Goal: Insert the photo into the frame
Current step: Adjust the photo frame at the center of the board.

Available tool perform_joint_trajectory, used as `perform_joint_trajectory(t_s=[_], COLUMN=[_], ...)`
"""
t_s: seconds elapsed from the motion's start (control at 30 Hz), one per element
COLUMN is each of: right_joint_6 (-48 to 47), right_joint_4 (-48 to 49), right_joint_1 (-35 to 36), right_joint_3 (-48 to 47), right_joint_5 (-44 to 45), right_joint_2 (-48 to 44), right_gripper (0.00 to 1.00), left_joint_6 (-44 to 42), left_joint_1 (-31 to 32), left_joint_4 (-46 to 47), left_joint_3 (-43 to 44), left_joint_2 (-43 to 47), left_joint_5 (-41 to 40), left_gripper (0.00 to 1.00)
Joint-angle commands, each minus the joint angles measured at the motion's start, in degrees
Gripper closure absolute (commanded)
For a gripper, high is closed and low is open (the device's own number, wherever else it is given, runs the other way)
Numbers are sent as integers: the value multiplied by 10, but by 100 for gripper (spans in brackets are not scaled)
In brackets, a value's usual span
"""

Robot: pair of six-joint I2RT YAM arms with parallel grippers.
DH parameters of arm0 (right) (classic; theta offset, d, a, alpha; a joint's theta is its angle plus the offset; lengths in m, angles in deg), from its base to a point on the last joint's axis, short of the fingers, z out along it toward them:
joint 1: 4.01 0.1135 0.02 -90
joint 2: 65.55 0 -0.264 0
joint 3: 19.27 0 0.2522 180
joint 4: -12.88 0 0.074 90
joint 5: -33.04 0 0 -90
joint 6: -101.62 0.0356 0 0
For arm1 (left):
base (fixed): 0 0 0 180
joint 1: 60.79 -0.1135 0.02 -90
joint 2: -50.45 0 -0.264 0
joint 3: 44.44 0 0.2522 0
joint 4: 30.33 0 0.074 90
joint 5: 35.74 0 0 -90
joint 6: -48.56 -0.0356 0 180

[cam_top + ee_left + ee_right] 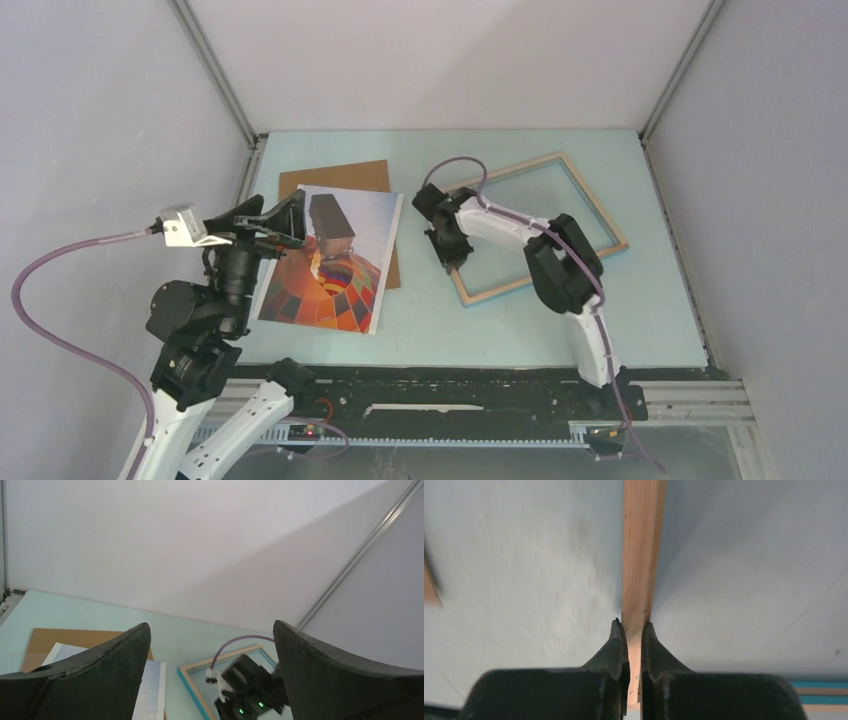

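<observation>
Top view: the photo point(340, 290) lay face up at centre left, overlapping a brown board point(335, 178) on the bench point(430, 330). The frame point(525, 166) lay wood side up at centre right, well apart from the photo. The left jaws hung wide open and empty over the photo's left edge. The right jaws were down at the frame's left rail, near its lower corner.

Left wrist view: the frame point(200, 663) showed at lower centre, the photo point(152, 690) at lower left, nothing between the spread jaws.

Right wrist view: the jaws were closed on the frame's point(641, 555) thin wooden rail.

Assessment: the step in hand appeared to be gripping the frame. A one-rail hold invites swing. Recommend a slow, level, low lift without twisting.
</observation>
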Motion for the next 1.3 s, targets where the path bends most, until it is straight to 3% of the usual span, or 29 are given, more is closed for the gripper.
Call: perform_joint_trajectory(t_s=[0.0, 0.17, 0.53, 0.57, 0.7, 0.8, 0.9, 0.97, 1.03, 1.1, 1.27], right_joint_6=[-124, -171, -158, -163, -159, -135, -39, 80, 258, 347, 530], right_joint_4=[40, 64, 80, 78, 90, 108, 141, 149, 141, 137, 23], right_joint_1=[54, 66, 85, 93, 115, 109, 96, 83, 70, 58, 15], right_joint_3=[165, 308, 439, 446, 449, 427, 387, 350, 309, 273, 151], right_joint_5=[-57, -15, 184, 195, 205, 190, 191, 189, 193, 158, 164], right_joint_2=[-159, -254, -349, -356, -390, -404, -397, -377, -351, -321, -229], right_gripper=[100, 100, 96, 86, 30, 11, 1, 0, 0, 0, 0], left_joint_6=[-13, -11, -13, -12, -11, -11, -9, -8, -8, -8, -7], left_joint_1=[5, 6, 11, 11, 11, 11, 11, 11, 11, 11, 11], left_joint_4=[19, 21, 26, 26, 25, 24, 24, 24, 24, 25, 25], left_joint_3=[7, 5, -1, 0, 0, 0, -1, 0, -1, -2, -3], left_joint_2=[3, 4, 6, 7, 6, 5, 1, -2, -5, -8, -11], left_joint_5=[-14, -13, -22, -21, -18, -19, -17, -15, -16, -18, -15], left_gripper=[0, 0, 0, 0, 0, 0, 0, 0, 0, 0, 0])
